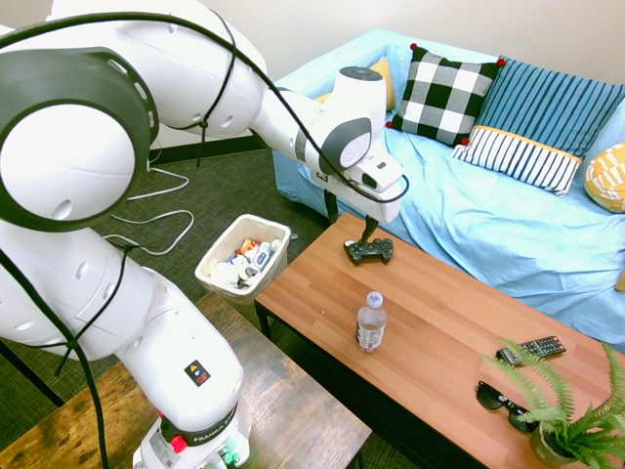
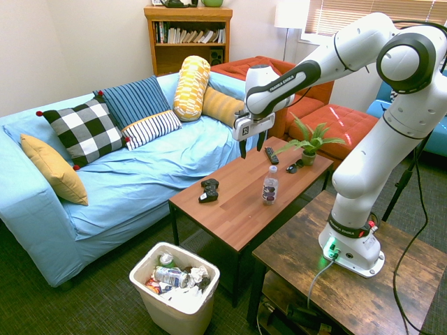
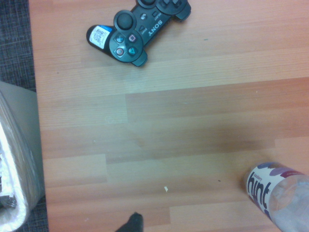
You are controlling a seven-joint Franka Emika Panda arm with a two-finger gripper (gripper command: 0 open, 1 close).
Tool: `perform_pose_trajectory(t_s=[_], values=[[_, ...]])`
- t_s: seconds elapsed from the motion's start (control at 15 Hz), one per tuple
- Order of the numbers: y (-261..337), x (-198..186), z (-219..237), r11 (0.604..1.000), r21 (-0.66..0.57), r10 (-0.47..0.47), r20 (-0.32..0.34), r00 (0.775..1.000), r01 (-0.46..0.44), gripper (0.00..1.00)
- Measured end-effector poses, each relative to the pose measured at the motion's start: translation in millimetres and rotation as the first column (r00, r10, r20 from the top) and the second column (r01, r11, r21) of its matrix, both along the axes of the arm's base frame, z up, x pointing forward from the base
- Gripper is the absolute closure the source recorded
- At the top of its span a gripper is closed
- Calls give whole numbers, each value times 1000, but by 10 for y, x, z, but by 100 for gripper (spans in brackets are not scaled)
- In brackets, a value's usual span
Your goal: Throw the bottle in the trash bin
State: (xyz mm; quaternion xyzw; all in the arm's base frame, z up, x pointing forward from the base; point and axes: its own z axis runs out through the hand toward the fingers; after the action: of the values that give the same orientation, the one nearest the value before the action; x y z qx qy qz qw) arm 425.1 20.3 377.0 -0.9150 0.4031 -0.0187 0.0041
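Nothing is done yet on this one; the bottle (image 1: 370,320) stands upright and untouched near the middle of the wooden coffee table (image 1: 449,371), white cap on, label band showing, and in the wrist view only its lower body (image 3: 277,195) pokes in from a corner. The trash bin (image 1: 244,256) sits on the carpet just off the end of the table, already holding crumpled wrappers and cans, its flared rim lower than the tabletop; in the second exterior view the same bin (image 2: 174,289) is the nearest thing to the camera, with the table beyond it. So the whole job is left, by my reading: reach the bottle, grip it, carry it past the table's end, let it drop.

Now the arm; it arches from its base up and over the table, wrist bent so the gripper (image 2: 251,146) points straight down, jaws parted and empty, hanging well above the wood. It hovers over the game controller (image 1: 369,251) end of the table rather than over the bottle; the bottle is off to one side of it, apart, no contact. Further along the table lie a remote (image 1: 530,348), sunglasses (image 1: 505,404) and a potted fern (image 1: 571,420); behind all of it, the blue sofa (image 1: 488,225) with its cushions.
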Motion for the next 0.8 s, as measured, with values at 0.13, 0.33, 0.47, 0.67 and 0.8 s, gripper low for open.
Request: perform_pose_trajectory(t_s=[0.13,0.33,0.47,0.67,0.8], values=[[-5,21,7,1000,1,-3,11,1000,3,0],[-192,95,-8,998,6,-59,42,997,59,0],[-428,117,-59,994,-4,-108,42,993,109,0],[-774,101,-140,979,-51,-194,54,979,197,0],[-955,12,-270,971,-66,-227,36,973,229,0]])
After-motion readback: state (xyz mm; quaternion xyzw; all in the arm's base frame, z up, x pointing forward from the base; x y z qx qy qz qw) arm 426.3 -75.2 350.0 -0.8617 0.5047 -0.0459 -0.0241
